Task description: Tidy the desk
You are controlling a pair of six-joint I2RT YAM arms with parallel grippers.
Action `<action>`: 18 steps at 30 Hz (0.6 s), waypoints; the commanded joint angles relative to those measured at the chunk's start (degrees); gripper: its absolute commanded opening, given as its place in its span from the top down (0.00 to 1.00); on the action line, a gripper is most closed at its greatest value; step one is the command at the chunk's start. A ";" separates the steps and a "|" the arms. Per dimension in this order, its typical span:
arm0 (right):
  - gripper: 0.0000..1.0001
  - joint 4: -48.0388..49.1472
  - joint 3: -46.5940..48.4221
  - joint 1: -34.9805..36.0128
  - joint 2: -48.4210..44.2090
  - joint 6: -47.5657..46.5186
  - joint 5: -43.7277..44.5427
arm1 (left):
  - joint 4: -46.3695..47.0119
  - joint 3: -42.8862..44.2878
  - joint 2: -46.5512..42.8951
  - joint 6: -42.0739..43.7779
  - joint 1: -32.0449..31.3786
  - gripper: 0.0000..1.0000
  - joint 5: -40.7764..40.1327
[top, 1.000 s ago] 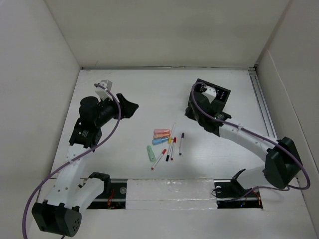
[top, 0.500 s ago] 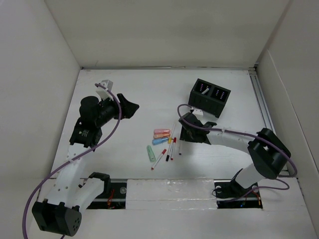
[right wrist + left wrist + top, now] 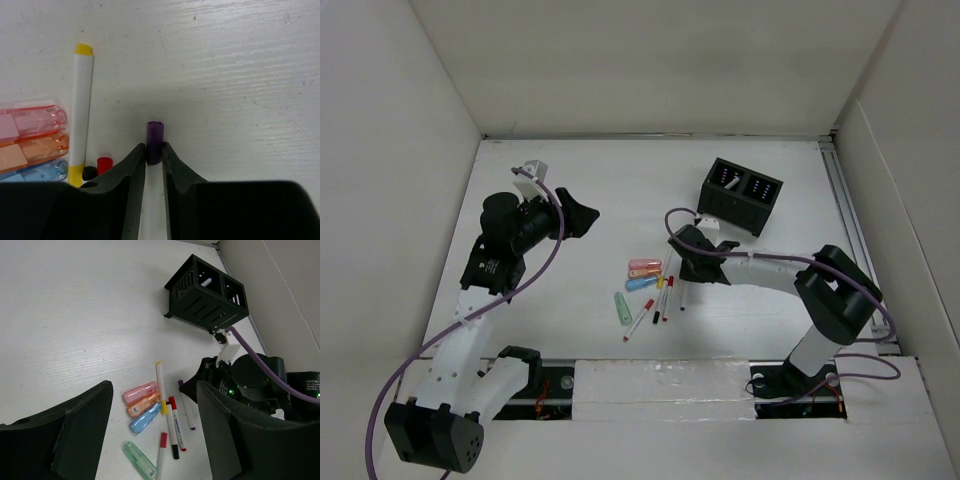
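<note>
**Desk tidy-up:** The right gripper (image 3: 153, 152) is closing on a purple pen (image 3: 155, 134) that is lying on the desk (image 3: 620, 175). Its two fingers (image 3: 131, 172) are at either side of the cap. The desk, a white tabletop, is filling the walled bay in the top view. The pen is lying at the right edge of a loose cluster near the middle of it.

In the right wrist view, a yellow pen (image 3: 80, 110) is lying just left of the purple pen. Beyond it, a pink highlighter (image 3: 30, 120), an orange highlighter (image 3: 32, 150) and a blue highlighter (image 3: 45, 171) are sitting side by side. A red cap (image 3: 104, 164) is showing just beside the left finger.

The left gripper (image 3: 578, 216) is hovering over the left part of the desk, well apart from the cluster. Its fingers are spread wide and gripping nothing.

The left wrist camera is looking across the pens toward a black organizer (image 3: 202, 295). The organizer is standing toward the far right of the desk, apart from the cluster, with a pen showing in one compartment. A green highlighter (image 3: 140, 461) is lying a little apart on the cluster's near left side.
</note>
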 commanded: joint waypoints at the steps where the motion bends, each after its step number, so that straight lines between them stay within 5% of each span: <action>1: 0.76 -1.94 1.47 1.45 1.79 0.42 2.99 | 2.75 1.06 -0.23 0.71 -0.24 0.36 0.92; 5: 0.80 -2.66 1.12 1.46 1.53 0.94 3.97 | 2.58 1.15 -0.22 0.79 -0.24 0.36 0.66; 8: 0.96 -2.48 0.60 1.46 0.13 1.55 4.23 | 2.14 1.58 -0.23 1.06 -0.24 0.36 0.13; 18: 0.96 4.98 -0.02 0.68 -13.06 -1.42 4.23 | 2.66 1.06 -0.93 0.88 -0.24 0.36 0.83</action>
